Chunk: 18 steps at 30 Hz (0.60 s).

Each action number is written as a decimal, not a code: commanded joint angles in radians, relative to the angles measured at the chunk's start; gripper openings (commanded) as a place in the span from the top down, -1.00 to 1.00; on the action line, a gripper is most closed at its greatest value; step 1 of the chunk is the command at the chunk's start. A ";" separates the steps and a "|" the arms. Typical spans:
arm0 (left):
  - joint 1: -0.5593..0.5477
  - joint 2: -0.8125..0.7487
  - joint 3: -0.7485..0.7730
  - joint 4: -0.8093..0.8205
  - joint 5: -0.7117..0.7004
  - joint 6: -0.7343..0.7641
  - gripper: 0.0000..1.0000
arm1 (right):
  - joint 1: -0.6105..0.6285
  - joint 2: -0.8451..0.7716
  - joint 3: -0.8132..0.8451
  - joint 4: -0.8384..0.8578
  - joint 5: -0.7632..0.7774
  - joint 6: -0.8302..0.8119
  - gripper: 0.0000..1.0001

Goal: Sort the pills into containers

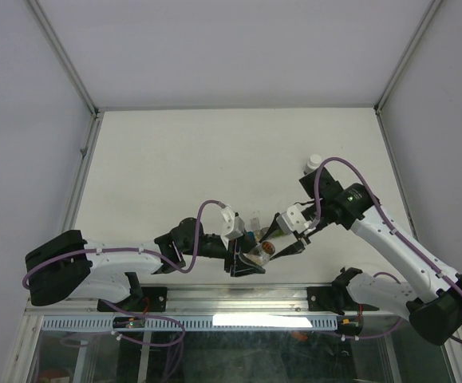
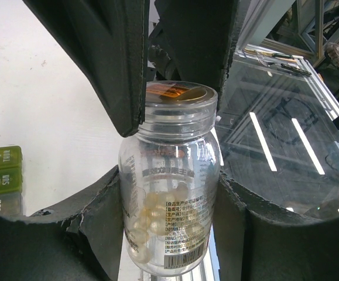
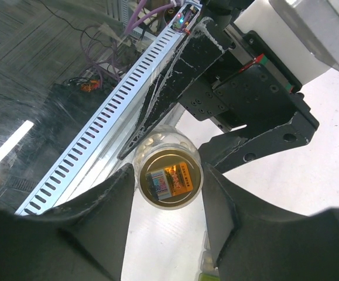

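A clear bottle [image 2: 169,193] with pale yellow pills [image 2: 149,219] inside lies gripped at its body by my left gripper [image 2: 169,205], just above the table's near edge [image 1: 254,257]. My right gripper [image 3: 168,178] faces it end-on, its fingers pressed on either side of the gold-lined cap [image 3: 169,178], which shows from the side in the left wrist view [image 2: 178,99]. The containers [image 2: 1,170] lie on the table just behind the bottle; only green compartments show. A corner of the containers [image 3: 207,266] is under the right fingers.
A small white bottle [image 1: 314,163] stands at the back right of the table. A slotted metal rail [image 3: 99,137] and a glass panel [image 2: 280,146] run along the near edge, right beside the held bottle.
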 commanded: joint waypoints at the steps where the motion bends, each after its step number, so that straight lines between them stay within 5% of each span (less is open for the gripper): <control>1: 0.010 -0.002 0.021 0.059 0.018 -0.011 1.00 | 0.015 -0.013 -0.005 0.043 -0.022 0.035 0.02; 11: 0.012 -0.008 0.024 0.055 -0.016 -0.012 1.00 | 0.021 -0.032 -0.025 0.101 -0.005 0.126 0.41; 18: 0.012 -0.039 -0.003 0.051 -0.299 -0.042 1.00 | 0.014 -0.039 -0.055 0.363 0.128 0.571 0.70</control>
